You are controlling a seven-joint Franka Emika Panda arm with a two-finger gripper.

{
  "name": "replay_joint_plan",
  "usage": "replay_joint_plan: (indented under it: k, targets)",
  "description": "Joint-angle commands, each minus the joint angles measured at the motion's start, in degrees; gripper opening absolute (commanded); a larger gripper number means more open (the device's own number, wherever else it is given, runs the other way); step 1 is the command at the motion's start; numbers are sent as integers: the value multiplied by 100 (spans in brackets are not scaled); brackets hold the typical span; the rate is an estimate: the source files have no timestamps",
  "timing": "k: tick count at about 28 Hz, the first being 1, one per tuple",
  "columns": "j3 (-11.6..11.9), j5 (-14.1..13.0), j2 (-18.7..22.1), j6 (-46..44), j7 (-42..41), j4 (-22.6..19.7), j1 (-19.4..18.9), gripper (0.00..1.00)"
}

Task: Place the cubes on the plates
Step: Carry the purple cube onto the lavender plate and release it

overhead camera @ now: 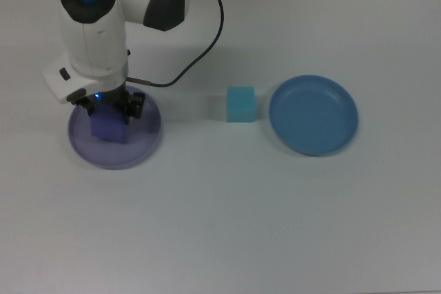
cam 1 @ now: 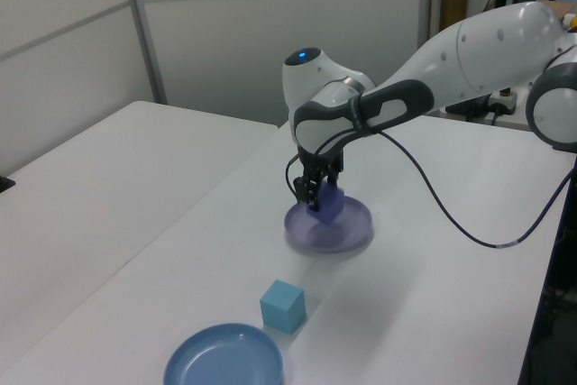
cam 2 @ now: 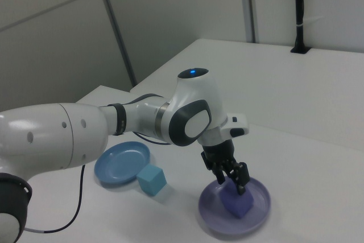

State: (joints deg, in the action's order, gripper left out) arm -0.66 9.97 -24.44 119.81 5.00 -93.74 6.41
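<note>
My gripper (overhead camera: 109, 111) (cam 1: 317, 197) (cam 2: 235, 187) is opening around the violet-purple cube (overhead camera: 108, 127) (cam 1: 330, 204) (cam 2: 238, 204), letting it go just over the middle of the pale lavender plate (overhead camera: 141, 151) (cam 1: 353, 233) (cam 2: 259, 213). I cannot tell whether the cube touches the plate. The light teal cube (overhead camera: 241, 105) (cam 1: 283, 305) (cam 2: 152, 180) rests on the table between the two plates. At the top view's right lies the blue plate (overhead camera: 313, 115) (cam 1: 224, 361) (cam 2: 121, 164) with nothing in it.
The arm's black cable (overhead camera: 207, 39) trails over the white table (overhead camera: 241, 218) from the wrist toward the top view's upper edge. A wall with panel seams (cam 1: 135, 33) stands behind the table in the left view.
</note>
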Motion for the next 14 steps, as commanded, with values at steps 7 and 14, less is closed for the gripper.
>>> replay_joint_plan:
  k: [7, 14]
  targets:
    - [-277, -136, 272, -71, 28, -118, -201, 100]
    - [-663, -145, 396, -581, -210, -382, -658, 100]
